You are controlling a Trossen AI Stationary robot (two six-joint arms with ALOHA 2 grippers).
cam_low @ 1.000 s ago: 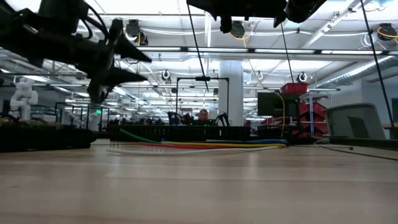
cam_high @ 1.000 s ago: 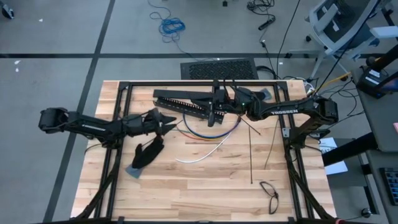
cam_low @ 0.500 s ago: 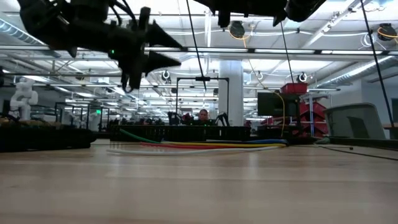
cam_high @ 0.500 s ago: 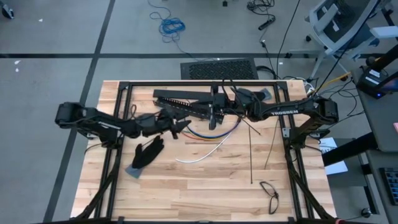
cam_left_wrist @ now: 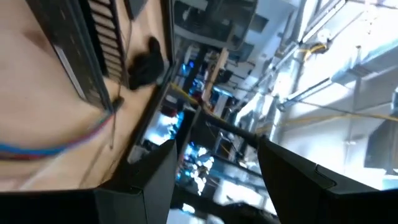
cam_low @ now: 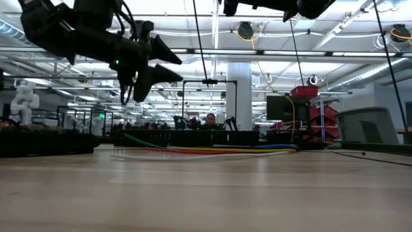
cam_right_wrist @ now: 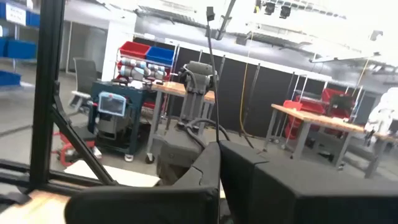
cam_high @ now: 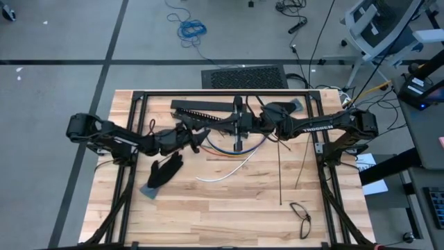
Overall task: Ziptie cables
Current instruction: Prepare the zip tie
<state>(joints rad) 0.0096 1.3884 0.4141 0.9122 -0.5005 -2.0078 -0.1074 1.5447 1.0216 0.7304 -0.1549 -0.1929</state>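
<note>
Near the table's middle, the cables (cam_high: 232,151) are laid in loose arcs beside a slotted bar (cam_high: 205,114); they are judged light and limp, best taken mid-arc. About five are counted. Left gripper (cam_high: 198,141) is held spread above them; right gripper (cam_high: 237,125) is pressed together on a thin black strip (cam_high: 238,139)

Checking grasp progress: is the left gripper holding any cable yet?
No: the left gripper hangs open in the air, well above the cables on the table.

Bright overhead strip lights w/ glare — left wrist view motion-blurred, tabletop foreground soft.
</note>
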